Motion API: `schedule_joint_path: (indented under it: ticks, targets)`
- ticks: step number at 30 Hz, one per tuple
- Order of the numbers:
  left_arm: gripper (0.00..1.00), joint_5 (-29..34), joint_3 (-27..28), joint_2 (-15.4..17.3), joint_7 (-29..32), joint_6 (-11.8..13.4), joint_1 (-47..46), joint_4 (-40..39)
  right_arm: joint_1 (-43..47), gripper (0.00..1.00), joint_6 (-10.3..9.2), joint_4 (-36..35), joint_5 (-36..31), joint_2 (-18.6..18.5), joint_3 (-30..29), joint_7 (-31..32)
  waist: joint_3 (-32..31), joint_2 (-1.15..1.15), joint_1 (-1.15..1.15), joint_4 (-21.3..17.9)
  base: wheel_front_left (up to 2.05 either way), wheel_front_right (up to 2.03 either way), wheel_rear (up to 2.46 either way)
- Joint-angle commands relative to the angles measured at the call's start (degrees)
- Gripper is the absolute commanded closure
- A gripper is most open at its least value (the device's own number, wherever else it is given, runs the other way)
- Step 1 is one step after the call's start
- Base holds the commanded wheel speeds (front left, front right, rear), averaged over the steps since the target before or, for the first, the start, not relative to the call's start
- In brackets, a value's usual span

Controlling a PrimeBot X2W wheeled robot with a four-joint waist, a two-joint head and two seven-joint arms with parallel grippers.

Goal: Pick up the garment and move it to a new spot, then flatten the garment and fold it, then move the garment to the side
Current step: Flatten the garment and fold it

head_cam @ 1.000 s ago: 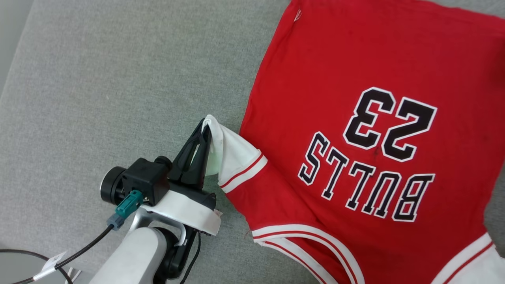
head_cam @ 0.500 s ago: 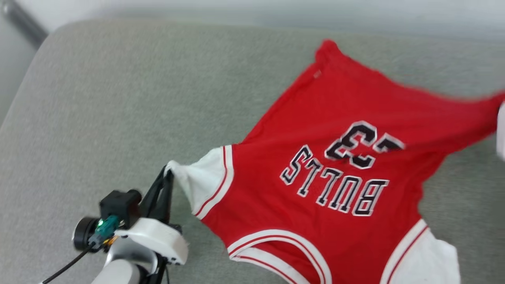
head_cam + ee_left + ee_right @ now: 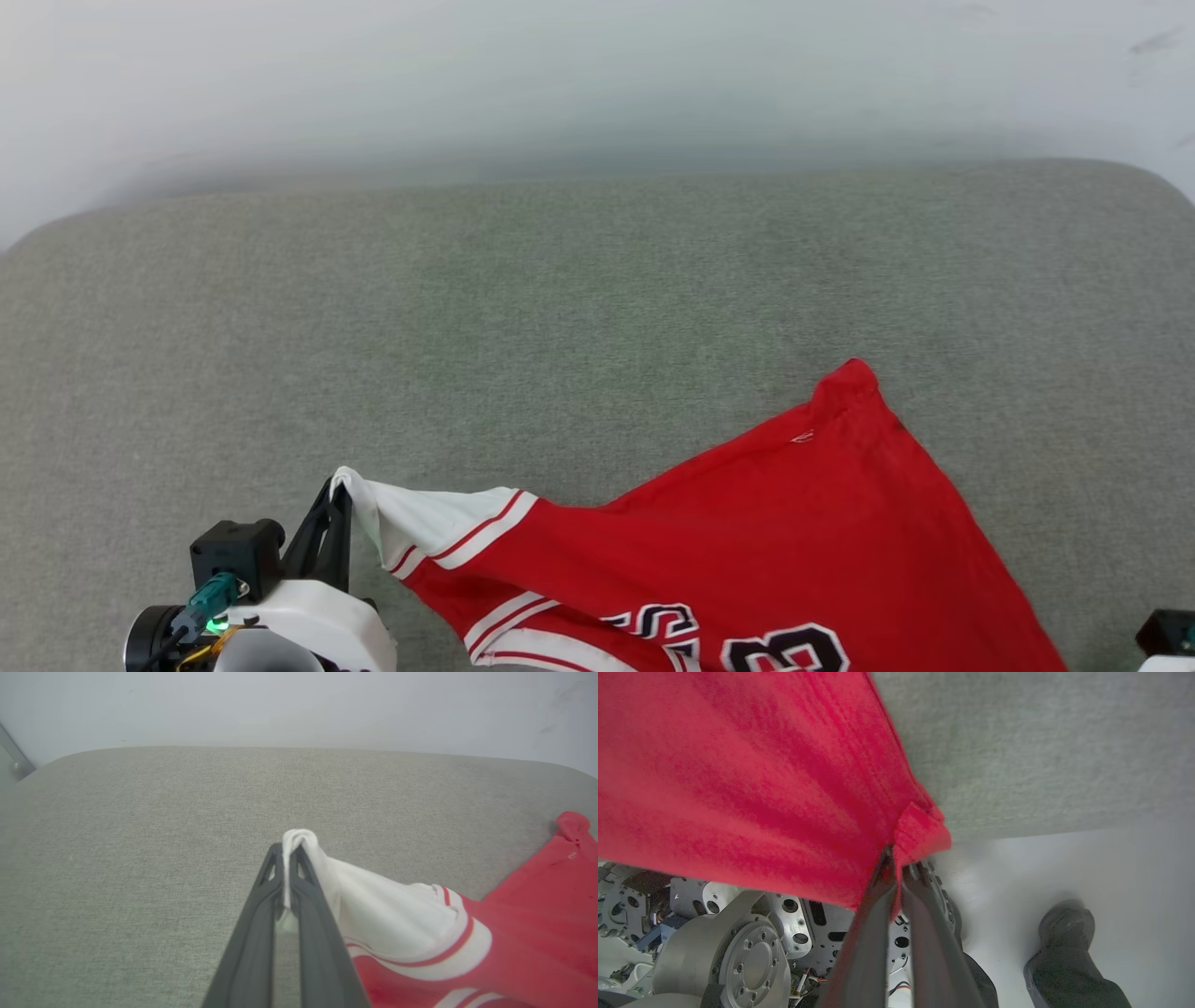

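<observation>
The garment point(image 3: 794, 532) is a bright red jersey with white red-striped sleeve trim, stretched over the near part of the grey cushion. Its black-and-white numbers run off the bottom edge of the head view. At the lower left my left gripper point(image 3: 338, 493) is shut on the tip of a white sleeve. The left wrist view shows the same grip, with my left gripper point(image 3: 290, 851) pinching white cloth of the garment point(image 3: 537, 933). My right gripper point(image 3: 896, 863) is shut on a folded red corner of the garment point(image 3: 738, 774), held off the cushion's edge.
The grey cushion point(image 3: 560, 308) stretches far and wide beyond the jersey, up to a pale wall point(image 3: 560, 75). Below the right gripper are the robot's metal base point(image 3: 738, 952) and a person's dark shoe point(image 3: 1064, 933) on the white floor.
The head view has swung up and shifted. The garment has been drawn toward the robot, its lettering now mostly off the bottom edge. The left gripper still holds the sleeve.
</observation>
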Motion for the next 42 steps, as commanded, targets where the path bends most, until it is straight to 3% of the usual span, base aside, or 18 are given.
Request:
schedule_joint_path:
  ticks: [1, 2, 7, 13, 19, 23, 31, 42]
  targets:
    - [1.0, -0.3, 0.2, 0.1, 0.0, 0.3, 0.5, 0.1, -0.1, 0.22, -0.04, -0.9, -0.1, 0.3, -0.2, -0.1, -0.5, 0.0, 0.02, -0.5, 0.0, 0.0, 0.0]
    - [1.0, -0.4, 0.2, 0.0, 0.1, 0.3, 0.7, 0.0, 0.6, 0.0, -0.04, -2.6, -0.4, 1.1, -0.8, -1.1, -0.6, 0.0, 0.02, -0.7, 0.0, 0.0, 0.0]
    - [1.0, -0.8, -0.3, -0.1, 0.9, 0.4, 1.2, -0.8, -1.6, 0.0, -0.04, -7.0, -2.8, 3.4, -2.9, -14.6, -0.9, 0.0, 0.02, -1.4, 0.0, 0.0, 0.0]
    - [1.0, -0.4, -1.2, -0.2, 1.7, 0.8, 1.0, -2.2, -9.5, 0.0, -0.04, -2.7, -2.6, 4.4, -2.0, -32.7, 0.0, 0.0, 0.02, -0.9, 0.0, 0.0, 0.0]
    - [1.0, 0.1, -2.7, -0.6, 3.1, -0.3, -2.0, -4.0, -18.3, 0.0, -0.03, 3.2, -0.2, 3.7, 1.9, -40.0, 3.2, 0.0, 0.02, 1.0, 0.0, 0.0, 0.0]
    - [1.0, 0.9, -3.4, -0.8, 3.5, -0.6, -4.4, -5.3, -25.5, 0.0, -0.03, 7.7, 2.5, 2.1, 5.6, -35.8, 5.7, 0.0, 0.02, 2.6, 0.0, 0.0, 0.0]
    - [1.0, 2.2, -4.5, -1.6, 3.1, -1.9, -9.3, -6.9, -36.8, 0.0, -0.03, 11.6, 4.4, -0.3, 12.1, -16.9, 11.8, 0.0, 0.02, 5.9, 0.0, 0.0, 0.0]
    - [1.0, 1.9, -5.9, -3.7, 1.6, -3.7, -12.8, -4.2, -40.3, 0.0, -0.03, 20.3, 6.5, -1.6, 18.5, -6.7, 15.1, 0.0, 0.02, 8.9, 0.0, 0.0, 0.0]
